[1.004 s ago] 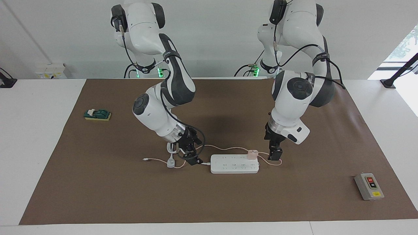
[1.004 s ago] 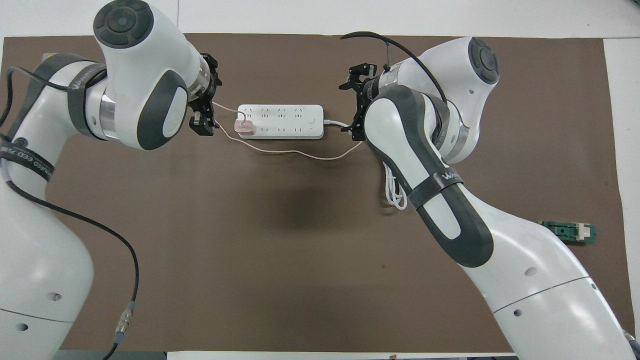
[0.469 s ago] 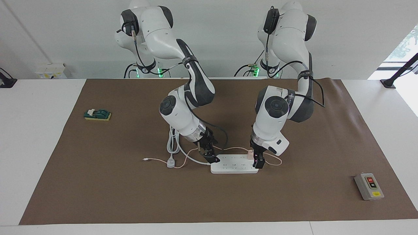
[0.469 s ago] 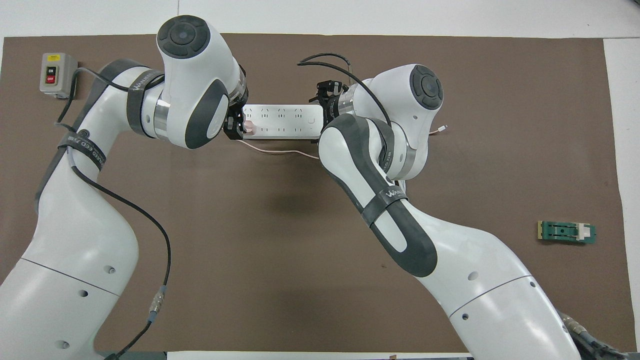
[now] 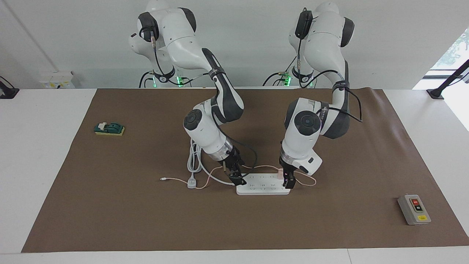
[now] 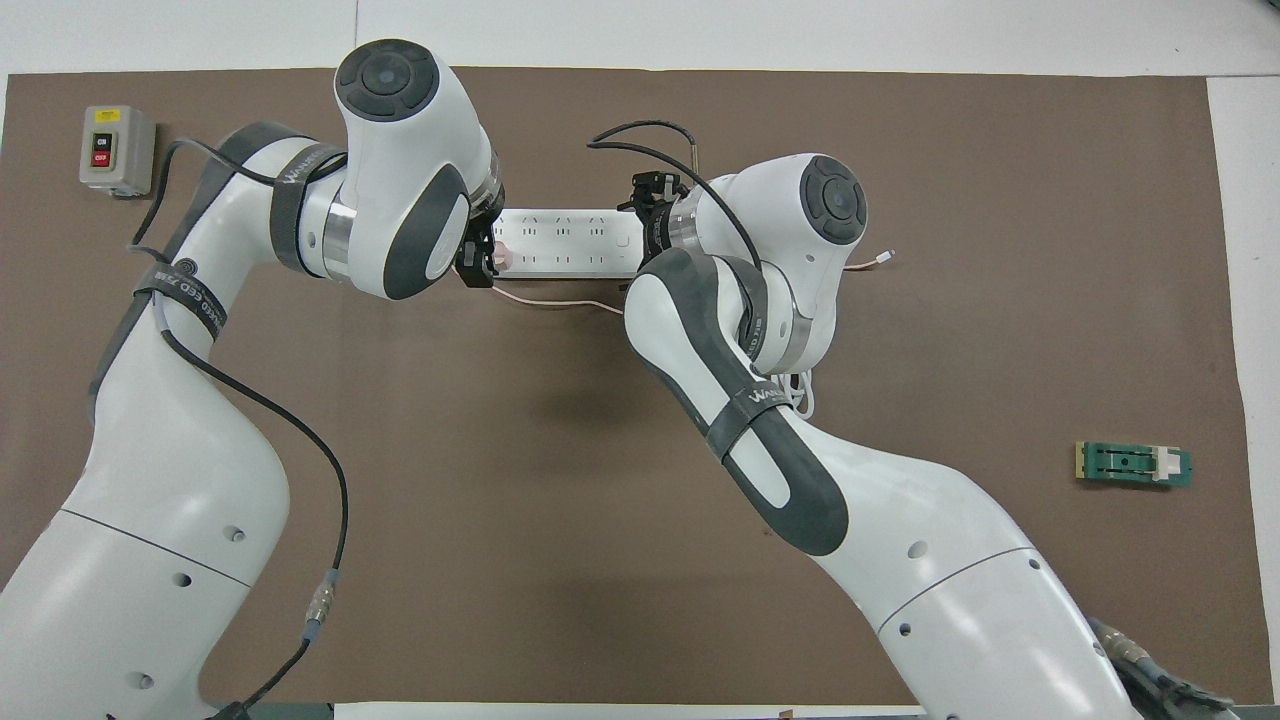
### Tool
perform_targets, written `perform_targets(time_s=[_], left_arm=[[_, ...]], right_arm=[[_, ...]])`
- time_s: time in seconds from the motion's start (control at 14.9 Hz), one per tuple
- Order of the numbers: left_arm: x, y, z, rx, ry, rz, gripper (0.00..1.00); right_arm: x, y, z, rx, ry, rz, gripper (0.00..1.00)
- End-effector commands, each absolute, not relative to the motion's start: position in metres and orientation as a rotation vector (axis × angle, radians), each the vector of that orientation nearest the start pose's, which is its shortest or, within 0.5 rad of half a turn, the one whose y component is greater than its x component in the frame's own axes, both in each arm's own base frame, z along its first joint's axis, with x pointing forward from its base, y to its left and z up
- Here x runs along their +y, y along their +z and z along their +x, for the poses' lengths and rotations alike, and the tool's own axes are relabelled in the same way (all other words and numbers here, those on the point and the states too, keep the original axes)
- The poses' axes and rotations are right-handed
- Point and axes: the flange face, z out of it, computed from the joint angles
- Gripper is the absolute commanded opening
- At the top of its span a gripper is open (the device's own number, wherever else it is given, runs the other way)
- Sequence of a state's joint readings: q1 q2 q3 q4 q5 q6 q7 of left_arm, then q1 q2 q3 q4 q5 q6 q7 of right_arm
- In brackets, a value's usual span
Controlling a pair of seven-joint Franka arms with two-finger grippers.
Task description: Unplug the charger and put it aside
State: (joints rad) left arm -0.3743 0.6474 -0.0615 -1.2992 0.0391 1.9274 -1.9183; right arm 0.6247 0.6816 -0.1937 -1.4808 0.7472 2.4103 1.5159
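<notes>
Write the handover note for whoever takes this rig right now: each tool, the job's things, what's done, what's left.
Left tool: open, down at the small pale-pink cube charger; no grip visible.
Right tool: low at the other end of the long white power strip, where its white cord leaves; fingers unreadable.
Charger: plugged into the strip at the left arm's end; its thin pink cable trails toward the right arm's end.
Done: both arms in position.
Left: grip the charger, pull it out, set it aside on the brown mat.
</notes>
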Motion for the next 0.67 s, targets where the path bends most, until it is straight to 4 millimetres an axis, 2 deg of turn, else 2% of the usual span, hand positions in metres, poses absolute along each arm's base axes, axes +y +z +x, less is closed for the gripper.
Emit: perform_targets(time_s=[0.0,0.4,0.6], left_arm=[[-0.296,0.356,0.663,-2.083,-0.022,-2.252,1.00],[-0.294,0.352,0.664,-2.067,-0.067,-2.258,1.00],[-0.295,0.351,0.665,-2.066,-0.070,-2.272,1.00]], right_arm=[[0.333,0.299,0.662,1.833,0.291,-1.912,1.00],[0.324,0.291,0.667,1.816,0.284,-1.927,1.00],[0.318,0.274,0.669,1.823,0.280,-1.945,1.00]])
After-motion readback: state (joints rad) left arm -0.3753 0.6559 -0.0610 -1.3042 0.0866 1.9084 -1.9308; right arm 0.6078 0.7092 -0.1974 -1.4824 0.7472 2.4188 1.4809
